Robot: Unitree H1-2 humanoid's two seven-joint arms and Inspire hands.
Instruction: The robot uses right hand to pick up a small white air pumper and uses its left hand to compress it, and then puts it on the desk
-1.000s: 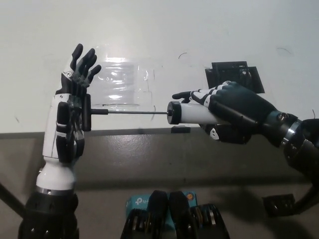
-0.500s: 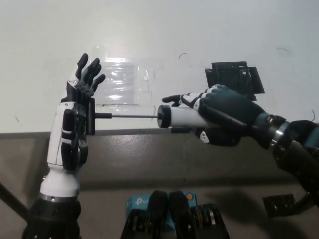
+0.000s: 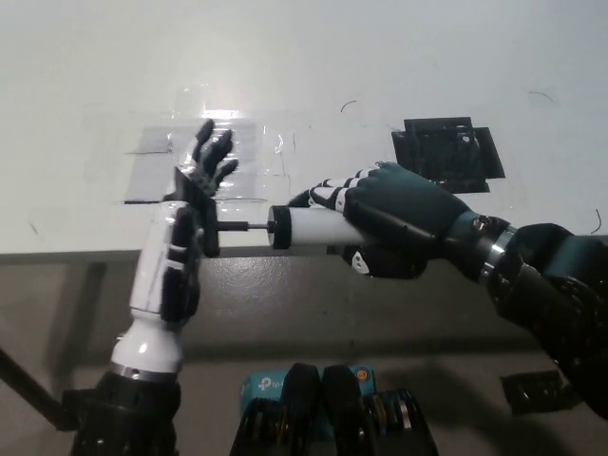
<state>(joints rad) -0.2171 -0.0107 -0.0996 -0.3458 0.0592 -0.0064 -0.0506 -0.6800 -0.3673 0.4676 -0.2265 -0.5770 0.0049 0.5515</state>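
The right hand [image 3: 394,228] has its fingers [image 3: 328,193] wrapped around the white barrel of the pump [image 3: 309,228], holding it level in the air above the near edge of the counter [image 3: 304,76], with its black cap facing 9 o'clock. From that cap a short length of thin rod [image 3: 245,226] runs to the black T-handle [image 3: 207,226], which lies flat against the palm of the left hand [image 3: 180,252]. The left fingers [image 3: 211,152] are spread and point up toward 1 o'clock; they grip nothing, and only the palm bears on the handle.

The step in hand is the compression, and it looks well along: little rod shows between handle and cap. The next move calls for the palm to press on toward 3 o'clock, in line with the rod, until the handle meets the cap, while the right hand braces the barrel so that it neither slides nor tilts. After that the left hand must draw clear and the right hand lower the pump onto the counter.

Against the picture of a second ago, the exposed rod is far shorter. The left hand has travelled toward 3 o'clock and leans more, and the right hand with the barrel has come toward 9 o'clock, so both close on each other. At 2 o'clock from the right hand, a black square plate [image 3: 446,152] lies on the counter as before, and beyond the left hand a clear taped sheet [image 3: 152,161] shows more of itself now.
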